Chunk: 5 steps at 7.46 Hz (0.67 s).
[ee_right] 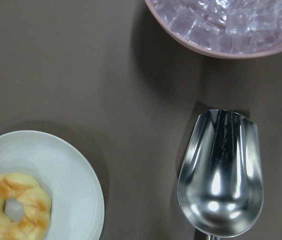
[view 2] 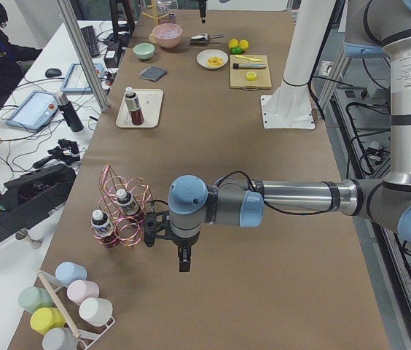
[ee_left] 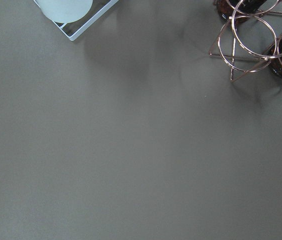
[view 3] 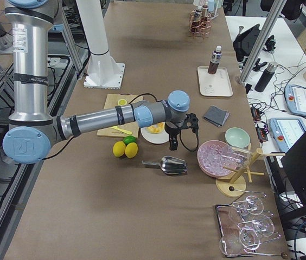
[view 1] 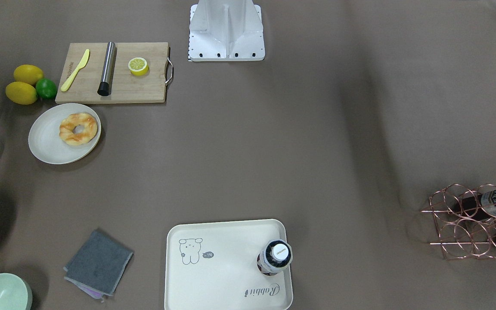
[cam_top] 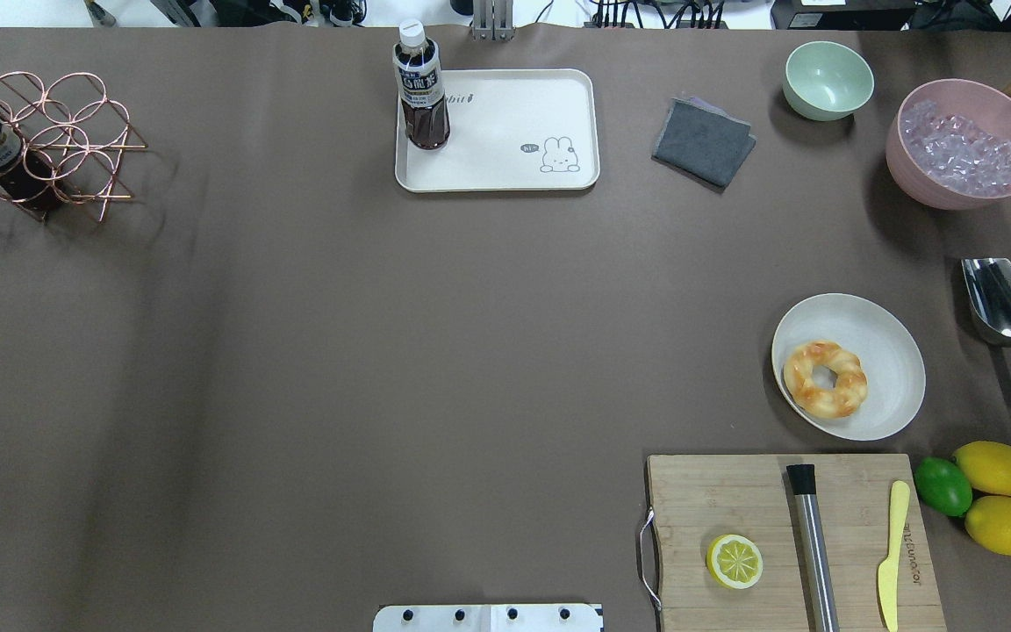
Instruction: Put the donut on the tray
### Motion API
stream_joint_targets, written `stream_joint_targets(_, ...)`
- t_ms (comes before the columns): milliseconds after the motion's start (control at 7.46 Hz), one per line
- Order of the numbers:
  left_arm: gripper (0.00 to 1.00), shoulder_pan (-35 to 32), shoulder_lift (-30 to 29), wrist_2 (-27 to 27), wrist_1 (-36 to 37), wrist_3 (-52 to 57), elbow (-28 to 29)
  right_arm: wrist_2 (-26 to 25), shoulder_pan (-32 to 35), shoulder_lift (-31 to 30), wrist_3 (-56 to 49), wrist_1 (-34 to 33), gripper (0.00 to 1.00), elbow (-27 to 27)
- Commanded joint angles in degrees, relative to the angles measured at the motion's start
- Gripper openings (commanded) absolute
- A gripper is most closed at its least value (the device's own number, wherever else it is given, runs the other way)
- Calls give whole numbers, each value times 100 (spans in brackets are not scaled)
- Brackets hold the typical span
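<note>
Hanging clear of the donut [view 1: 67, 129], the right jaws leave their width impossible to tell, and so do the left jaws.

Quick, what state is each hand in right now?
Left hand: cannot be told, seen only from the side.
Right hand: cannot be told either.

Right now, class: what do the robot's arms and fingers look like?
The left arm and right arm: silver tubes, pale-blue joint caps, printed labels. The left gripper and right gripper: black, slim fingers, black cable looping at each wrist.
</note>
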Motion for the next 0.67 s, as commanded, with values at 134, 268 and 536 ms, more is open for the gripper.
stream_joint_targets(134, 98, 0, -65, 0, 3, 0, -2, -209, -841, -418, 1540, 1729, 100, -310)
stream_joint_targets(268, 98, 0, -74, 0, 3, 0, 7, -366, -1061, -436, 2050, 2440, 100, -625)
stream_joint_targets(536, 98, 0, -83, 0, 3, 0, 7, -709, -1483, -402, 2712, 3393, 100, -1250)
